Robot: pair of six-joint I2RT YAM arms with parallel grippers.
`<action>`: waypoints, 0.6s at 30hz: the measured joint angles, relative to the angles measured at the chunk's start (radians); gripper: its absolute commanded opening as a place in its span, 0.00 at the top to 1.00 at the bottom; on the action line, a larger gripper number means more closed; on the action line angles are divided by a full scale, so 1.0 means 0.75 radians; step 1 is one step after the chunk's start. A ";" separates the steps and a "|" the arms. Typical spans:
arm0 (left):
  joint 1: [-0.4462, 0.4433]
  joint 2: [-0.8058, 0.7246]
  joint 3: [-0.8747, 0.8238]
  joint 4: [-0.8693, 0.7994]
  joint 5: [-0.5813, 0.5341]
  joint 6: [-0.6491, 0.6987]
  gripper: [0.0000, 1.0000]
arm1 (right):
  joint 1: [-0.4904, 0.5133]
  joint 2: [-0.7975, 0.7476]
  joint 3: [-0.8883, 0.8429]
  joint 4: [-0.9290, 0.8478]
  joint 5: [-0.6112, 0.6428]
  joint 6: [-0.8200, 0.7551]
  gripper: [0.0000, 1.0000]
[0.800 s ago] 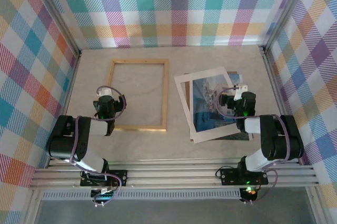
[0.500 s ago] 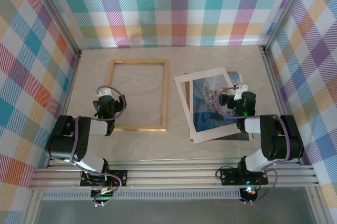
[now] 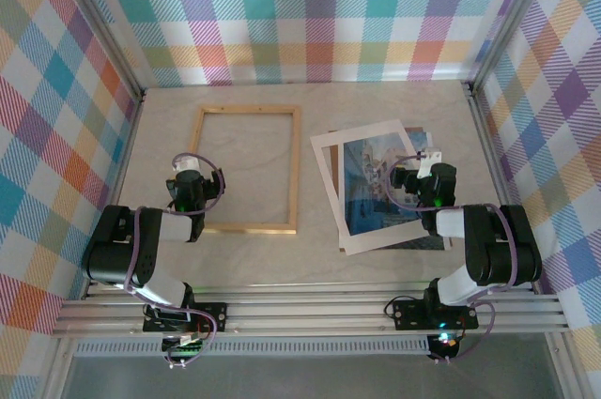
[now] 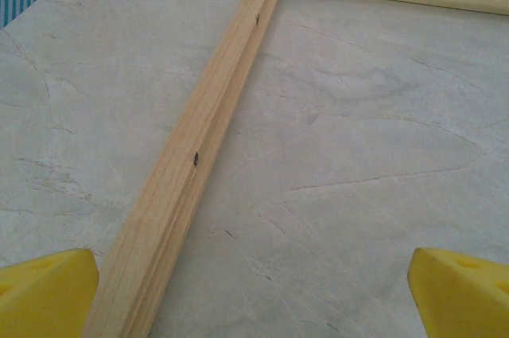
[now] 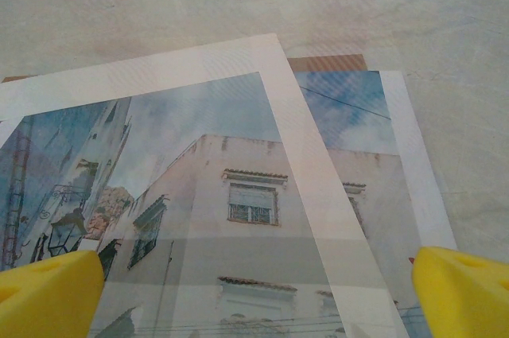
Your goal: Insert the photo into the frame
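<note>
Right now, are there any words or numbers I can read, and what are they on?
None can be read anywhere.
The photo shows only buildings and sky.
The frame is bare wood.
The checked walls carry no writing.

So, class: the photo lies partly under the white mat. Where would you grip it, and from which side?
On the photo, probably the uncovered right-hand edge past the white mat, coming from the right with the right claw kept low: it lies flat and the mat covers only a band of it.
</note>
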 measured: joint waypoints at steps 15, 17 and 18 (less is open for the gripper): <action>-0.005 -0.005 0.044 -0.063 -0.010 0.008 0.00 | 0.001 -0.062 0.071 -0.188 0.058 0.036 0.01; -0.024 -0.030 0.127 -0.221 -0.037 0.008 0.00 | 0.001 -0.114 0.171 -0.358 0.089 0.060 0.01; -0.034 -0.050 0.195 -0.333 -0.047 0.000 0.00 | 0.001 -0.139 0.230 -0.441 0.103 0.071 0.01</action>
